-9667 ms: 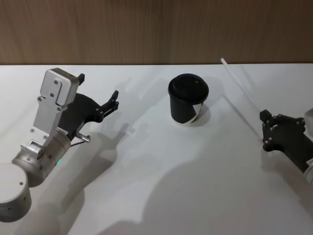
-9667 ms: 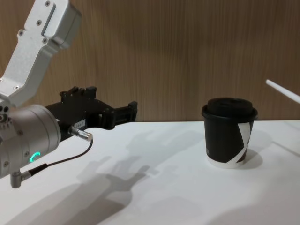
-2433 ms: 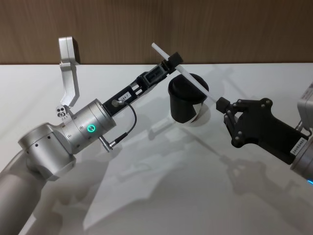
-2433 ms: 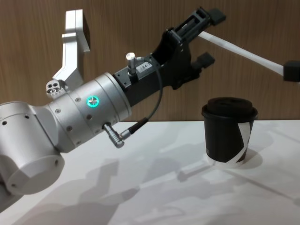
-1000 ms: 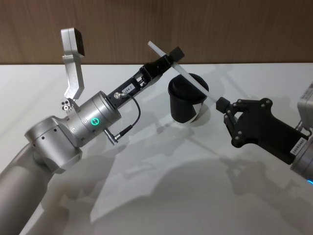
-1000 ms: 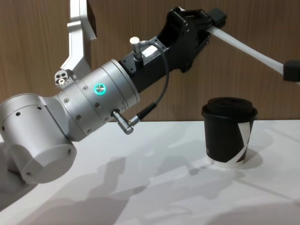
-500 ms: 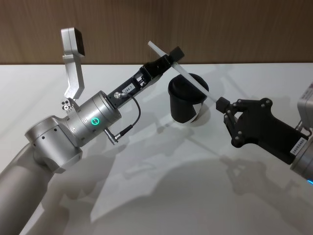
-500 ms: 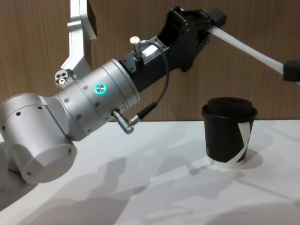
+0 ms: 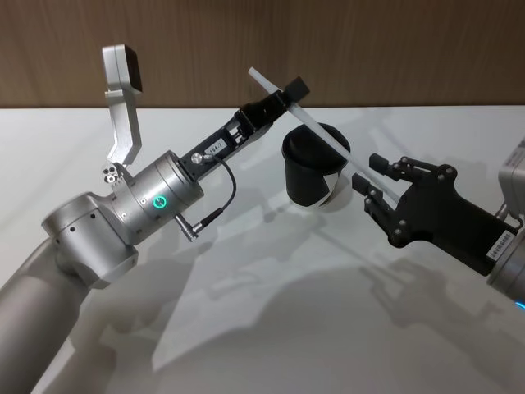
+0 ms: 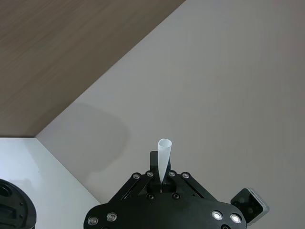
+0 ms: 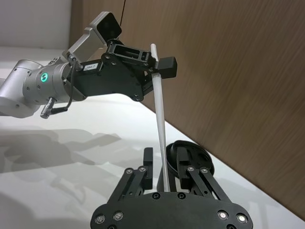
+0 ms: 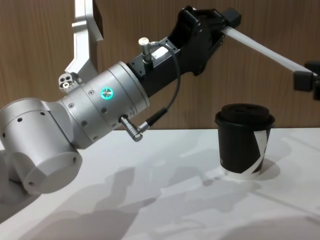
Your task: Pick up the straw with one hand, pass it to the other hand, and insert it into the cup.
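The white straw (image 9: 325, 137) slants in the air over the black cup (image 9: 312, 174), which stands upright on the table. My left gripper (image 9: 287, 92) is shut on the straw near its upper end, above and left of the cup. My right gripper (image 9: 369, 172), just right of the cup, is open, with its fingers (image 9: 375, 160) standing apart on either side of the straw's lower end. From the right wrist, the straw (image 11: 159, 105) rises between the spread fingers (image 11: 148, 162) toward the left gripper (image 11: 157, 62). The chest view shows the straw (image 12: 260, 50) high above the cup (image 12: 244, 145).
The white table (image 9: 246, 328) meets a wooden wall (image 9: 369, 49) at the back. My left arm's silver wrist (image 9: 148, 209), with its green ring light and grey cable, reaches across the table's left half. Open surface lies in front of the cup.
My right gripper's fingers have spread apart from the straw's lower end, which they pinched half a second ago. The left gripper still holds the straw and has not moved.
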